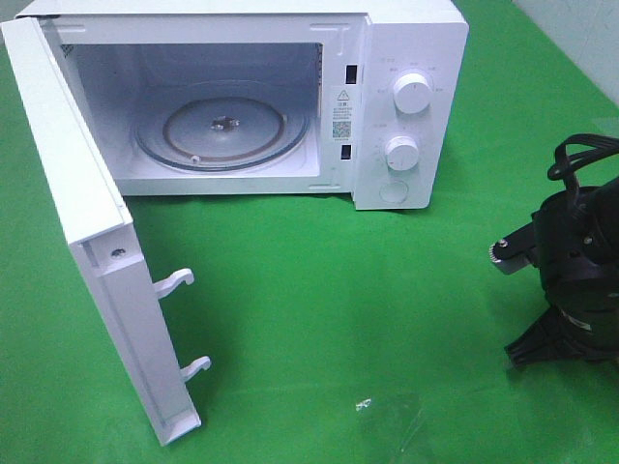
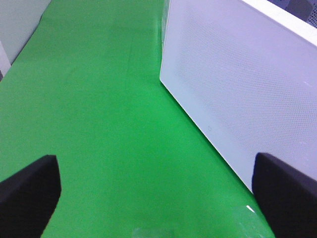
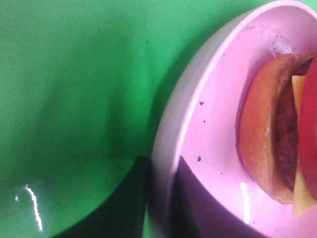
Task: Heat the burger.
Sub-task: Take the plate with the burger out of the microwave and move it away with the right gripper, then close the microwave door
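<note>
The plate (image 3: 208,148) rim is clamped by the right gripper (image 3: 161,198); the burger (image 3: 277,134) is carried on it. The left gripper (image 2: 156,191) is spread beside the microwave (image 1: 406,106) door (image 2: 237,84).

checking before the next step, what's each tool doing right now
left tool: open, holding nothing
right tool: closed on the rim of the pink plate with the burger

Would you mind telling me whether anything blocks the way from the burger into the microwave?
Nothing visible does. The microwave door stands wide open, its glass turntable is bare, and the green cloth in front is clear. The burger sits on the pink plate, gripped by the right gripper.
</note>
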Controlling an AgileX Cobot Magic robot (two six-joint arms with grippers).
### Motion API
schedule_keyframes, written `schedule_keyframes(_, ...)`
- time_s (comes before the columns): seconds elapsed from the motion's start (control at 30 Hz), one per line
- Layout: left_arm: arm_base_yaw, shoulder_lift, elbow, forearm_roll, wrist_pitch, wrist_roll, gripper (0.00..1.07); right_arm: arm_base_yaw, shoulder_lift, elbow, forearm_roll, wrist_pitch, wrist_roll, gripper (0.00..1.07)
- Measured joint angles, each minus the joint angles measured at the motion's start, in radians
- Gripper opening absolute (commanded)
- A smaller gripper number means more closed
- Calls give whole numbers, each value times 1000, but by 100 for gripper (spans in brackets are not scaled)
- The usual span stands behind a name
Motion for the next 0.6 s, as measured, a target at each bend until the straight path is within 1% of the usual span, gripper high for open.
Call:
schedule_keyframes(0.03, 0, 0, 0, 0, 0, 0, 98, 0, 0, 0, 0, 0, 0, 11)
schedule_keyframes(0.07, 0, 0, 0, 0, 0, 0, 98, -1, 0, 0, -4, -1, 1, 16)
schedule_keyframes(0.1, 0, 0, 0, 0, 0, 0, 98, -1, 0, 0, -4, -1, 1, 16)
schedule_keyframes(0.17, 0, 0, 0, 0, 0, 0, 98, -1, 0, -1, -14, 5, 2, 29)
schedule_keyframes(0.2, 0, 0, 0, 0, 0, 0, 98, -1, 0, -1, -14, 5, 2, 29)
schedule_keyframes(0.23, 0, 0, 0, 0, 0, 0, 98, -1, -4, -1, -7, 10, 1, 37)
schedule_keyframes(0.27, 0, 0, 0, 0, 0, 0, 98, -1, -4, -1, -7, 10, 1, 37)
schedule_keyframes(0.3, 0, 0, 0, 0, 0, 0, 98, -1, -8, -1, 1, 11, -3, 41)
schedule_keyframes(0.33, 0, 0, 0, 0, 0, 0, 98, -1, -8, -1, 1, 11, -3, 41)
schedule_keyframes(0.37, 0, 0, 0, 0, 0, 0, 98, -1, -28, -1, 22, 12, -11, 46)
schedule_keyframes(0.4, 0, 0, 0, 0, 0, 0, 98, -1, -68, -1, 57, 12, -29, 49)
schedule_keyframes(0.43, 0, 0, 0, 0, 0, 0, 98, -1, -68, -1, 57, 12, -29, 49)
schedule_keyframes(0.47, 0, 0, 0, -1, 0, 0, 98, -1, -119, 0, 98, 13, -48, 49)
schedule_keyframes(0.57, 0, 0, 0, -1, 0, 0, 98, -1, -151, 0, 122, 13, -64, 49)
schedule_keyframes(0.6, 0, 0, 0, -1, 0, 0, 98, -1, -216, 1, 167, 13, -110, 49)
